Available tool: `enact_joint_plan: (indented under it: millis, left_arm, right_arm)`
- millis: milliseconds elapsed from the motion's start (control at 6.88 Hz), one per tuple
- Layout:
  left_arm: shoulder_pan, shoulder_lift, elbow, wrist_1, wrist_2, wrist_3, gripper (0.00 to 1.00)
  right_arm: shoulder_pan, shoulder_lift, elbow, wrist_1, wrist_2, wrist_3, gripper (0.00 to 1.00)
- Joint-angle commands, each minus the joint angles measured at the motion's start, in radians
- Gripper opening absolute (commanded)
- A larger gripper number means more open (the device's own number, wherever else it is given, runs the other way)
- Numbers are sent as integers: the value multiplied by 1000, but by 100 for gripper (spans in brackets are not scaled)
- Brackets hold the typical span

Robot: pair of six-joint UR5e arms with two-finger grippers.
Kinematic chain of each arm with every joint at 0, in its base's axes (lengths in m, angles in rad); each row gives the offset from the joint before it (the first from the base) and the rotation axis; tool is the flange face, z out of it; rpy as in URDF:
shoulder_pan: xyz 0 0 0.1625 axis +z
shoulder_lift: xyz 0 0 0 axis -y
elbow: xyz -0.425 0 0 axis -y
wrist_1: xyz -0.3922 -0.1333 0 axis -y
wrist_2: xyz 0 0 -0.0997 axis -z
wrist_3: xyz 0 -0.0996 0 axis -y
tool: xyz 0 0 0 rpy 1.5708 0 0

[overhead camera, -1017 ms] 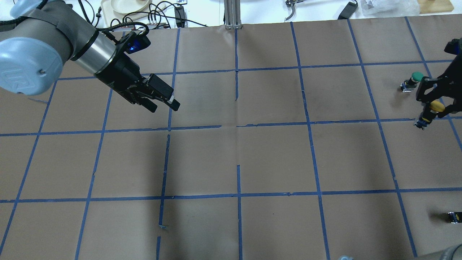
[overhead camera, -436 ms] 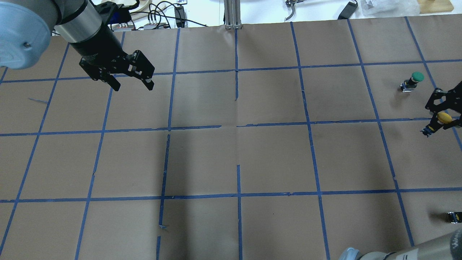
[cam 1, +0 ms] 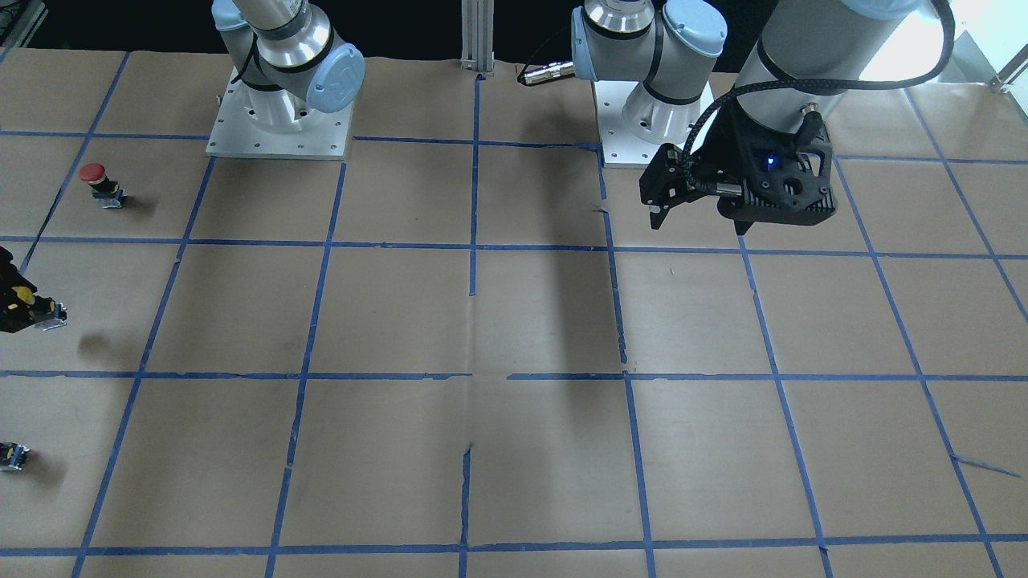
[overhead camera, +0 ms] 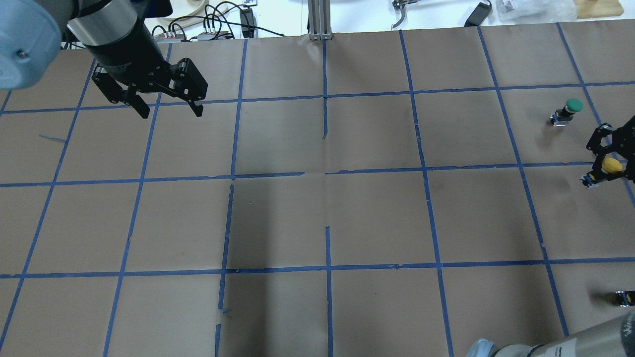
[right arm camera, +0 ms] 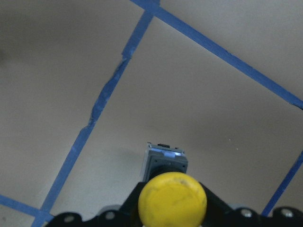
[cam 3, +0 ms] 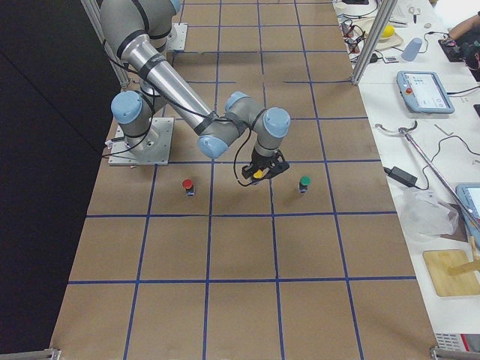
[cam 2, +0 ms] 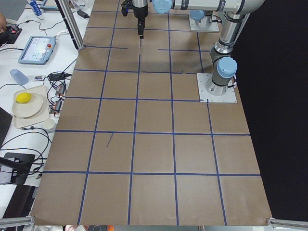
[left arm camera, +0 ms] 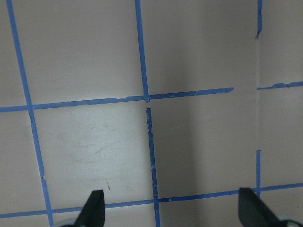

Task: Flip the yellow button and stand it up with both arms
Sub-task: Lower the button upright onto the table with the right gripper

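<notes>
My right gripper is shut on the yellow button at the table's right edge and holds it above the paper. In the right wrist view the yellow cap sits between the fingers and the grey base points down and away, tilted. The button also shows in the exterior right view, and barely at the front-facing view's left edge. My left gripper is open and empty, high over the far left squares, fingers pointing down. It also shows in the front-facing view.
A green-capped button stands just beyond the right gripper. A red-capped button stands nearer the robot's base. The red-capped button's dark base shows at the near right edge. Cables and a plate lie beyond the far left edge.
The right gripper has lowered the yellow button and carried it slightly right and nearer. The left gripper has swung back to the far left and turned its fingers downward.
</notes>
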Motion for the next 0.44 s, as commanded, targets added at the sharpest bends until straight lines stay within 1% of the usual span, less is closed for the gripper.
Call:
enact_joint_plan:
  millis: [0, 145, 291]
  left_arm:
    - [-4, 5, -5, -5, -12, -50, 99]
    - [1, 6, -8, -3, -17, -48, 99]
    - [1, 5, -22, 0, -18, -50, 99]
  right_arm:
    - [0, -4, 64, -35, -30, 134, 20]
    - [0, -2, 101, -137, -30, 155, 21]
    - [-2, -5, 124, -158, -28, 155, 35]
